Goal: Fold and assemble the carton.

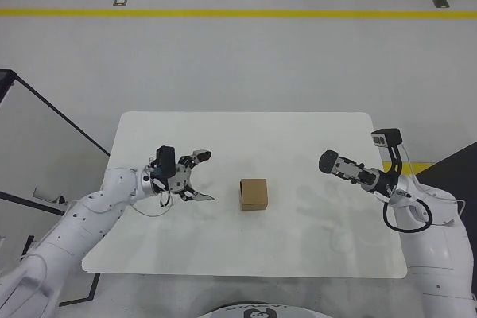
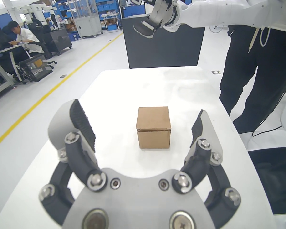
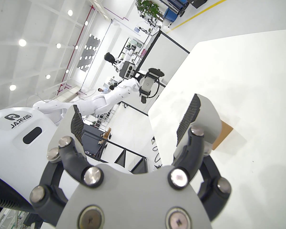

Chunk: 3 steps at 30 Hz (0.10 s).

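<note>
Top view shows me the carton right of my wide-open left end effector, nearer it than the wide-open right end effector.

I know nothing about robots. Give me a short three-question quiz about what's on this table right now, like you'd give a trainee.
1. Multiple choice: where is the cardboard carton? A) near the middle of the white table, between the two arms; B) on the floor; C) inside a gripper.
2. True or false: the carton's top flaps stand up open.
3. Fill in: the left gripper and the right gripper both have jaws that are ____.
Key: 1 A; 2 false, the top is closed; 3 open.
</note>
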Tool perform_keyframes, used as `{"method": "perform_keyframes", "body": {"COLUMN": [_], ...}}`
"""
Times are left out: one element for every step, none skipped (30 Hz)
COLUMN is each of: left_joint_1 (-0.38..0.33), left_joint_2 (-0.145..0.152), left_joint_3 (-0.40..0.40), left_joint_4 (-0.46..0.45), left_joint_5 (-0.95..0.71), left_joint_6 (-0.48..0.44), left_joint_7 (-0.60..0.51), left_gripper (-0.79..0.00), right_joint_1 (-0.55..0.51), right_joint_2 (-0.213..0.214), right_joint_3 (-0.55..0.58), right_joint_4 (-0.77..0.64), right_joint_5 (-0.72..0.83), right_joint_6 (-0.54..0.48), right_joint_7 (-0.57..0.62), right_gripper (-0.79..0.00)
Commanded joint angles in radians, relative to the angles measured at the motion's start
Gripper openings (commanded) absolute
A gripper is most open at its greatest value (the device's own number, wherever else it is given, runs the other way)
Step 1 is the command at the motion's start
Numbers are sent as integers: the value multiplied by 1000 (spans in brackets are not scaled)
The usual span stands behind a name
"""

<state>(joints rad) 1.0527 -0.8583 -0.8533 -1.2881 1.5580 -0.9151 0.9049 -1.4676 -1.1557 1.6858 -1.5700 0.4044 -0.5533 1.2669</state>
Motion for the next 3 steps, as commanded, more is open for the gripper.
{"method": "perform_keyframes", "body": {"left_joint_1": [46,66,86], "left_joint_2": [25,35,42], "left_joint_3": [-56,-77,-94], "left_joint_4": [-52,-72,-94], "left_joint_5": [-4,-9,-19], "left_joint_6": [-9,-12,-13], "left_joint_7": [-9,-12,-13], "left_gripper": [0,0,0], "right_joint_1": [0,0,0], "right_joint_2": [0,0,0], "right_joint_3": [0,0,0], "right_joint_4": [0,0,0], "right_joint_5": [0,0,0], "right_joint_6": [0,0,0], "right_joint_7": [0,0,0], "right_gripper": [0,0,0]}}
